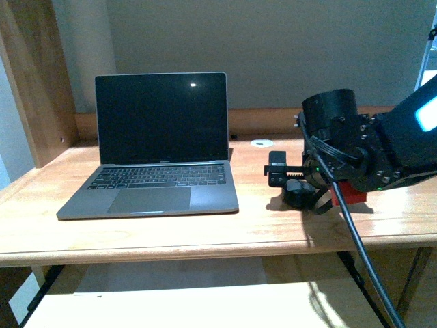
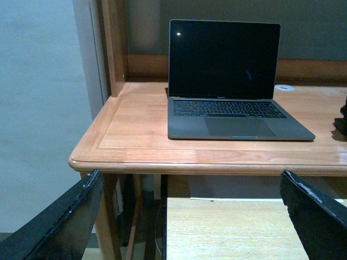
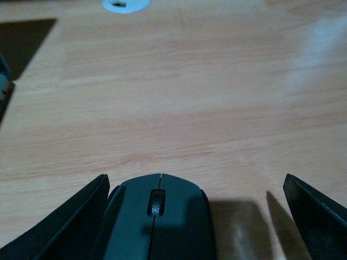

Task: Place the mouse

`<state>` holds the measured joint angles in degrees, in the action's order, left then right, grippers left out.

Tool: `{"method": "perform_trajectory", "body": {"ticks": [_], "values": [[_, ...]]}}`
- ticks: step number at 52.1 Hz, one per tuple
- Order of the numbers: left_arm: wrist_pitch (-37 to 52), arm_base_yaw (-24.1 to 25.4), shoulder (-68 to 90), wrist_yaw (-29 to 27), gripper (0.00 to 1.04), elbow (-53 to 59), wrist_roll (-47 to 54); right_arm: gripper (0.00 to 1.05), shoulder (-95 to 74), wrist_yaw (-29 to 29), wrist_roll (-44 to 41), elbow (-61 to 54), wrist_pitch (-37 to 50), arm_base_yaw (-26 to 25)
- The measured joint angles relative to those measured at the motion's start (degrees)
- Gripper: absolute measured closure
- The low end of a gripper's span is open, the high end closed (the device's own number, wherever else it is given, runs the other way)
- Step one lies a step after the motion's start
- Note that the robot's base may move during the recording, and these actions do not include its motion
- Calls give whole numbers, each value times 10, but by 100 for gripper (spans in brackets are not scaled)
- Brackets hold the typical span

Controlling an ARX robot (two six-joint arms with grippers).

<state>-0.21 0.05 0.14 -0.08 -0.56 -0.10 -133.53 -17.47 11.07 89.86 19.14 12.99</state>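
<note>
While the left gripper (image 2: 190, 216) hangs off the desk's front edge w/ both worn black fingers (image 2: 59, 222) spread wide and nothing between them, the right gripper (image 3: 190, 216) sits low over the wooden desk (image 1: 171, 232), to the right of the laptop (image 1: 153, 154). Its jaws are released: one finger (image 3: 65, 222) lies close beside the mouse (image 3: 157, 219), the other finger is well apart from it, w/ bare wood and shadow in the gap. The mouse is matte dark grey-black, rounded oval, w/ a centre seam and a ribbed scroll wheel; it rests on the desk between the fingers. In the front view it is only a dark rounded shape (image 1: 298, 197) under the arm, approx. beside a red block (image 1: 351, 196).

The desk is light wood, smooth, fine grain, w/ rounded front edge. The laptop is grey metal, lid open, screen black and glossy. A small white round grommet (image 1: 261, 143) sits near the back rail.
</note>
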Motion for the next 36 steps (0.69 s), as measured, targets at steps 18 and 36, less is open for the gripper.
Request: {"method": "perform_trajectory", "body": {"ticks": [18,36], "values": [[0,0,0,0,7,0,0,26,81,62,-56,-132,238,-10],[0,0,0,0,7,0,0,102,345,118,-108,-580,473,-66]]}}
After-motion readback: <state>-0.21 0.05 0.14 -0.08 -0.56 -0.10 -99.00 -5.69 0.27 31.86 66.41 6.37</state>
